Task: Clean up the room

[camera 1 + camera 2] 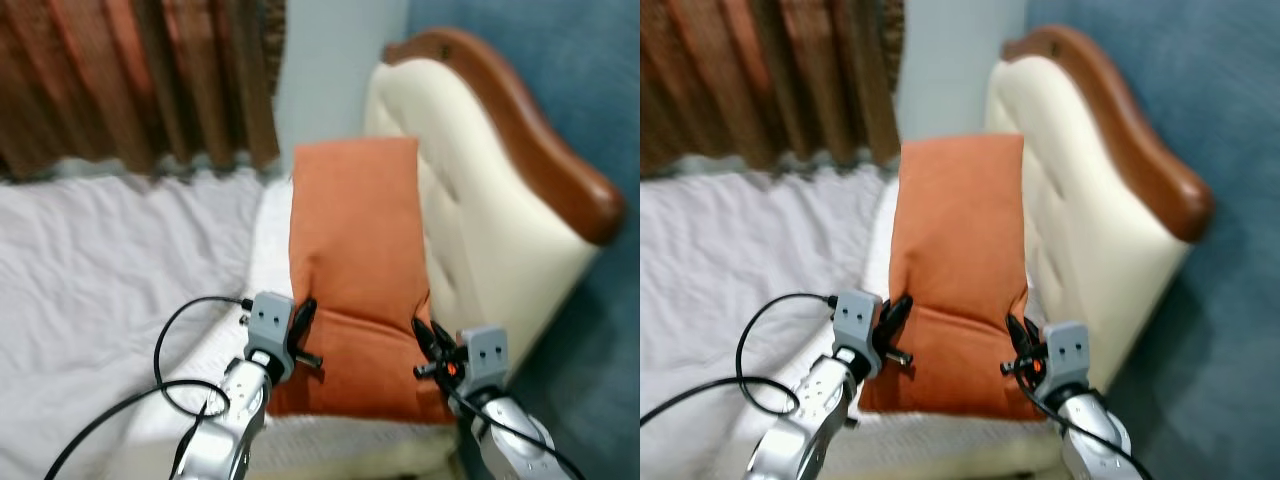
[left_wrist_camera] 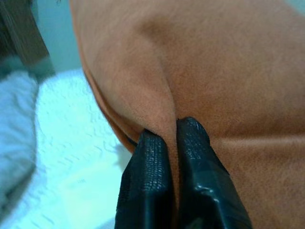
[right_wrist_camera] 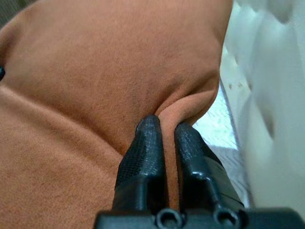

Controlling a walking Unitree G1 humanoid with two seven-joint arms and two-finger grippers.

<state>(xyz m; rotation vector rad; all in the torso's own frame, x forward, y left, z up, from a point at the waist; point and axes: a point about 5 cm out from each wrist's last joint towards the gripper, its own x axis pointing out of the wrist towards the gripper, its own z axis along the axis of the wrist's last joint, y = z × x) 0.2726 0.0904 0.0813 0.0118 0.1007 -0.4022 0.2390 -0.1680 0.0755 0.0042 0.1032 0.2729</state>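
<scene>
Left gripper [image 1: 303, 318] and right gripper [image 1: 428, 342] each pinch opposite side edges of orange pillow [image 1: 355, 250] beside headboard [image 1: 480, 200]

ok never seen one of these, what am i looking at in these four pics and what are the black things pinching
This is a humanoid robot with two silver arms, each ending in a claw of two long black fingers. The two wide pictures come from a stereo camera on its head, looking down at a bed, so they show the same scene twice. The two close-ups come from cameras on each wrist, looking along that claw's fingers.

Held up above the bed is an orange pillow, its far end sticking out free beside the cream padded headboard. A white bedsheet covers the mattress, with brown curtains behind.

The left claw pinches a fold of fabric on one side of the pillow, and the right claw pinches the other side. Both are shut on it.
</scene>
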